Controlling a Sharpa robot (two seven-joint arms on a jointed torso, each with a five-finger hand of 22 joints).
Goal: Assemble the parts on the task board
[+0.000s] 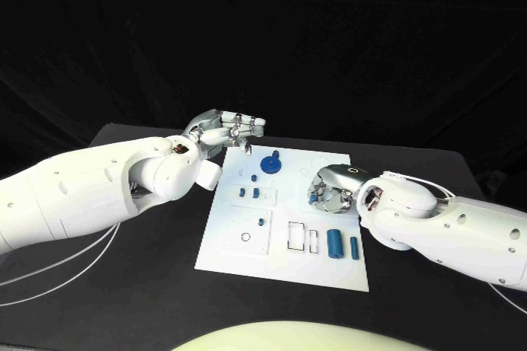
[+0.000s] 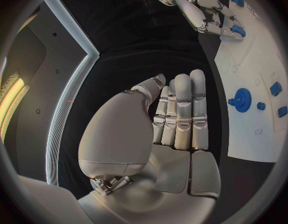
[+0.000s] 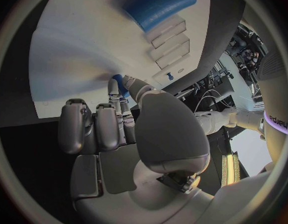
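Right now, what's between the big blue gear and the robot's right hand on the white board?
Just bare white task board. In the head view, nothing lies between the blue gear and the right hand, which pinches a small blue part.

Readable text: partial "arpa", seen upside down and cut off.
Carrier: white robot arm (image 3: 268, 109), at about three o'clock in the right wrist view.
Elsewhere: nothing legible.

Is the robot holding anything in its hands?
Yes. The right hand pinches a small blue part between its fingertips, over the task board; which end it grips cannot be told. The left hand holds nothing.
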